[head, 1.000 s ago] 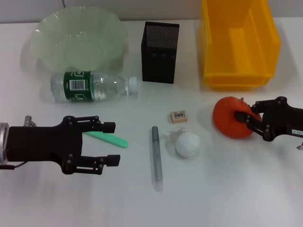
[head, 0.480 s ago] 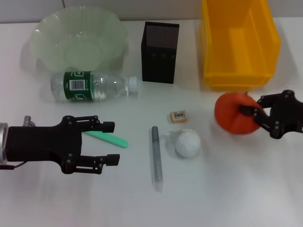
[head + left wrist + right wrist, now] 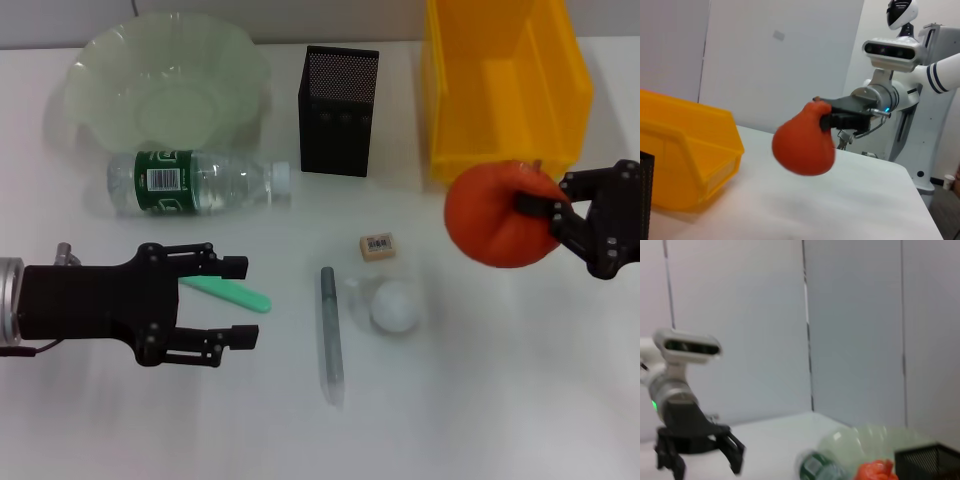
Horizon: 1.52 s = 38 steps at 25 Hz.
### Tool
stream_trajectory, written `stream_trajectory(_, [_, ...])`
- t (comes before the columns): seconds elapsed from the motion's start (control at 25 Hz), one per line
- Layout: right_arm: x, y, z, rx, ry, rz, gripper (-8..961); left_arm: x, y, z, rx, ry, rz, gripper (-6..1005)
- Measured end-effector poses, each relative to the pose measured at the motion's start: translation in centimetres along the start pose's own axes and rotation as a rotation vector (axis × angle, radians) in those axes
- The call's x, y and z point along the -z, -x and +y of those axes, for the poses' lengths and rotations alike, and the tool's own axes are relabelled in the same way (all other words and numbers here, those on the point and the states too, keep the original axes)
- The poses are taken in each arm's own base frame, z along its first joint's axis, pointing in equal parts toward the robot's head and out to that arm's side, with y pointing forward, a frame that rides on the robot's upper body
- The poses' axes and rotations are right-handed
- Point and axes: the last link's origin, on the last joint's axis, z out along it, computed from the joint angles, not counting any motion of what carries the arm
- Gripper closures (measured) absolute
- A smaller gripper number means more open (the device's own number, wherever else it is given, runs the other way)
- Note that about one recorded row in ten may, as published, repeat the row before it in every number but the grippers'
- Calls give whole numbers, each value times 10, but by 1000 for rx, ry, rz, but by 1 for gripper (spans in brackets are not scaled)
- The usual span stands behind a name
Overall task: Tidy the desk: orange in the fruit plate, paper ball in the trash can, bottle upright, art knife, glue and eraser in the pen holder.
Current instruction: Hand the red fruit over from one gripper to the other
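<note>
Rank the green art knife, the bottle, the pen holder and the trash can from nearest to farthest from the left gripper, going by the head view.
From the left gripper:
1. Art knife, right beside its fingers.
2. Bottle, lying behind it.
3. Pen holder, farther back, mid-table.
4. Trash can, far right corner.

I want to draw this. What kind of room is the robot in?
Probably a robot lab or office: a white desk with plain pale wall panels behind it, and the robot's right gripper lifting the orange above the desk.
</note>
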Motion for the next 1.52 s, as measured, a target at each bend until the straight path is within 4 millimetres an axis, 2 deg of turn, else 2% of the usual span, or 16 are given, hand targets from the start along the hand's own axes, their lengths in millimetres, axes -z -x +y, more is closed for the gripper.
stream_trajectory(0.2, [-3, 8, 8, 14, 58, -59, 919, -2, -1, 0, 0, 5, 4, 240])
stream_trajectory(0.44, [-18, 14, 11, 20, 110, -86, 919, -10, -4, 0, -7, 21, 13, 242])
stream_trajectory(0.76, [-45, 11, 20, 23, 182, -93, 919, -19, -9, -2, -16, 25, 27, 245])
stream_trajectory(1.2, [-68, 6, 30, 4, 244, -96, 919, -24, -15, -7, -22, 1, 59, 248])
stream_trajectory(1.52, [-92, 0, 34, -7, 263, -82, 919, -34, -18, -9, -27, -4, 68, 250])
